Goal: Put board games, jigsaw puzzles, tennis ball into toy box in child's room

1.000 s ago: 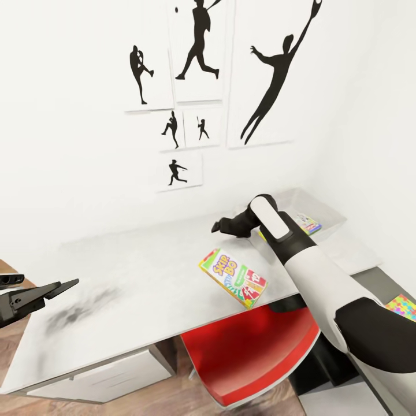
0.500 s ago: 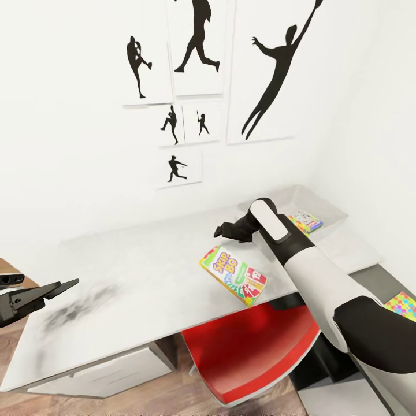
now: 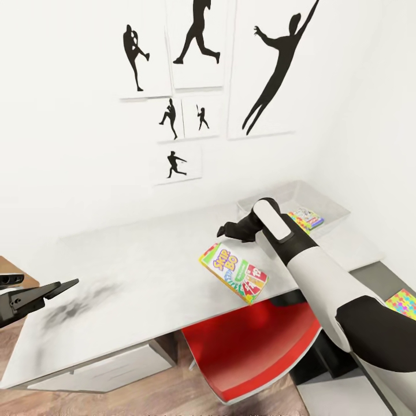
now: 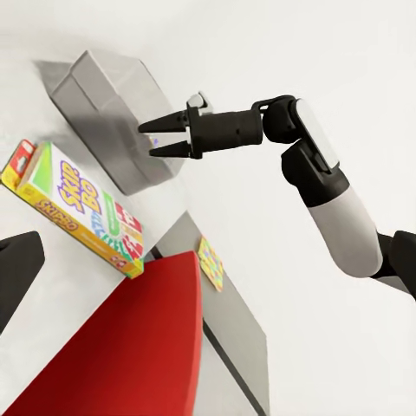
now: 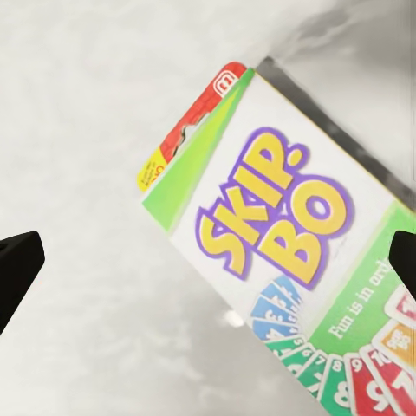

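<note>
The yellow-green-red Skip-Bo board game (image 3: 234,273) lies flat on the pale table (image 3: 133,271), near its front edge. My right gripper (image 3: 221,231) hovers open just above and behind the game's far end, pointing left. Seen from the right wrist, the Skip-Bo box (image 5: 286,251) lies between the spread fingertips (image 5: 17,269). The left wrist view has the right gripper (image 4: 149,139) open in front of the toy box (image 4: 113,104). The grey toy box (image 3: 332,207) stands at the table's far right, with a small multicoloured game box (image 3: 305,219) inside. A jigsaw puzzle (image 3: 403,303) lies on the lower dark wing. My left gripper (image 3: 68,285) hangs open off the table's left end.
A red-and-white swivel chair (image 3: 254,346) is tucked under the table's front edge below the Skip-Bo box. White drawers (image 3: 110,372) sit under the left part. Black baseball silhouettes (image 3: 196,34) hang on the white wall behind. Wood floor shows below.
The head view has tilted down a little, so the toy box shows more fully. My right gripper has eased slightly lower toward the Skip-Bo box. The left arm has stayed put.
</note>
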